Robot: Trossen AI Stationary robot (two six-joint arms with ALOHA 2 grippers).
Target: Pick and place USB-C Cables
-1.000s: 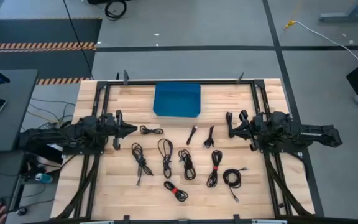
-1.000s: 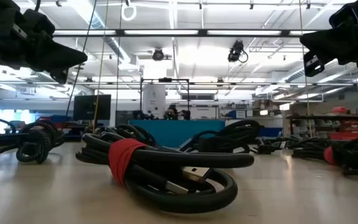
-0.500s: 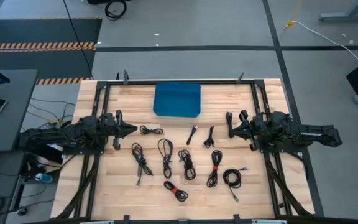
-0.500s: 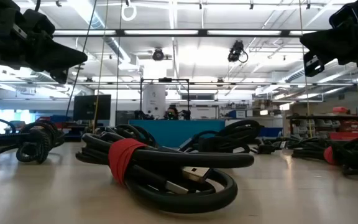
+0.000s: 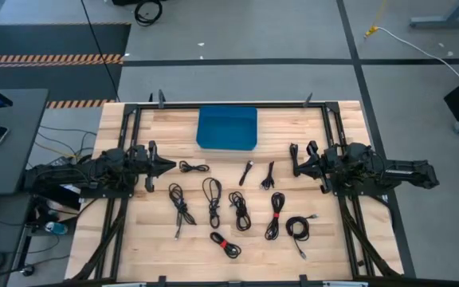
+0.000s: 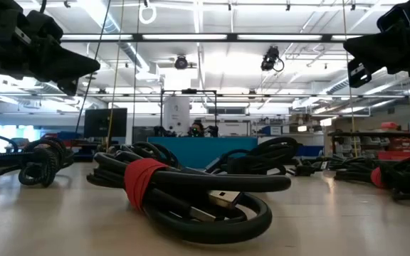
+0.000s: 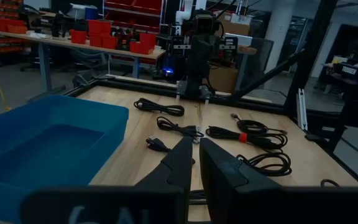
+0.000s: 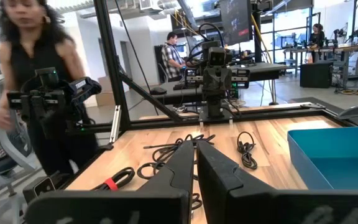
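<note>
Several thin black USB-C cables lie as small bundles on the wooden table between my two arms. One small coil [image 5: 194, 167] lies just in front of my left gripper [image 5: 170, 167]. Two short ones [image 5: 247, 171] [image 5: 268, 174] lie near my right gripper [image 5: 293, 166]. Longer bundles [image 5: 212, 199] [image 5: 239, 210] fill the middle. Two carry red ties [image 5: 275, 214] [image 5: 225, 244]; the nearest one [image 6: 184, 192] fills the low view. Both grippers hover above the table, shut and holding nothing, their fingertips [image 7: 194, 155] [image 8: 196, 152] pointing toward each other.
A blue bin [image 5: 227, 127] stands at the table's far middle and also shows in the wrist views [image 7: 36, 143] [image 8: 334, 155]. Black frame rails [image 5: 126, 199] run along the table's sides. A person [image 8: 36, 81] stands beyond the table's left side.
</note>
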